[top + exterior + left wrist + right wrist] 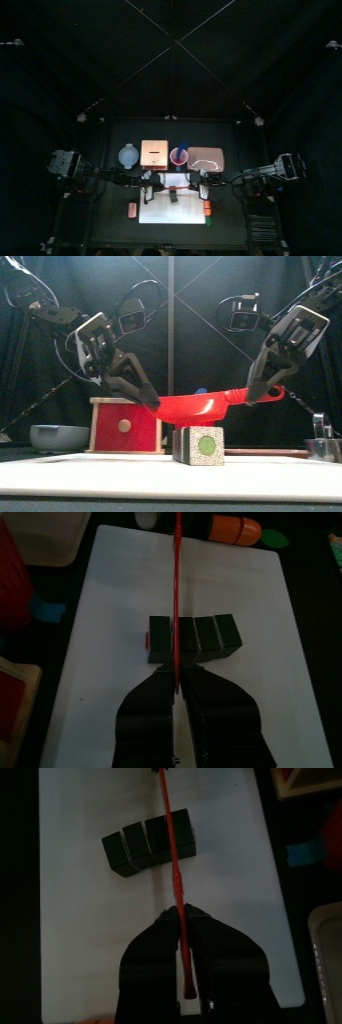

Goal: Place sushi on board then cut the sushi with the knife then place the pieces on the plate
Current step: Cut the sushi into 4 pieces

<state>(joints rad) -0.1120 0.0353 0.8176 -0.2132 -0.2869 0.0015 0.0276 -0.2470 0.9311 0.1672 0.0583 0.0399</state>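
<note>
- The wooden box (pixel 123 426) is being noted behind the white board (pixel 94 478), on the left. A blade end swinging out that way is being judged able to strike it.
- The left gripper (pixel 144 394) is being seen with its jaws narrowed onto the blade end of the red knife (pixel 198 407). That face is thin and flat, so slipping or twisting under downward load is being considered the likeliest fault on this side.
- The knife is being held roughly level between both arms, directly over the sushi roll (pixel 201 444). Whether the edge is touching the roll cannot be told. If one arm is being lowered faster than the other, the blade is being tilted and the cut is being driven askew.
- The roll is being seen near the middle of the board, its dark green blocks joined. In the left wrist view the blade line is being seen crossing it near a seam toward one end. If the seam is being missed, the block is being pushed rather than parted.
- The roll is being restrained by nothing, since both grippers are being occupied by the knife. Sliding or tipping along the board is being expected under an off-centre press.
- The right gripper (pixel 257 391) is being seen clamped tight on the handle end. Opposed pulls from the two arms are being judged able to bend the knife.
- The pink tray (pixel 205 157) is being noted at the back right, apart from the board, with no piece on it. The cutting step is being judged barely begun.
</note>
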